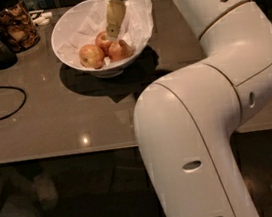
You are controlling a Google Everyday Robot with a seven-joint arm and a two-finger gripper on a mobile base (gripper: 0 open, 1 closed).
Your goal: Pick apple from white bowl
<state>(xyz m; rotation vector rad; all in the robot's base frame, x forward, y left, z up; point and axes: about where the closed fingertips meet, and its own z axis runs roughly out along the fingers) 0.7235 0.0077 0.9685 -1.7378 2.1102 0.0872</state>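
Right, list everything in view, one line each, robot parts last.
table: one, glossy grey-brown, across the view
white bowl: one, white, far side of the table
paper: one sheet, white, crumpled, lining the bowl
apples: three, red-yellow, together in the bowl
glass jar: one, clear with brown snacks, far left
cable: one, black, looped at the table's left
arm: one, white, right foreground, reaching to the bowl
gripper: one, tan, in the bowl over the apples
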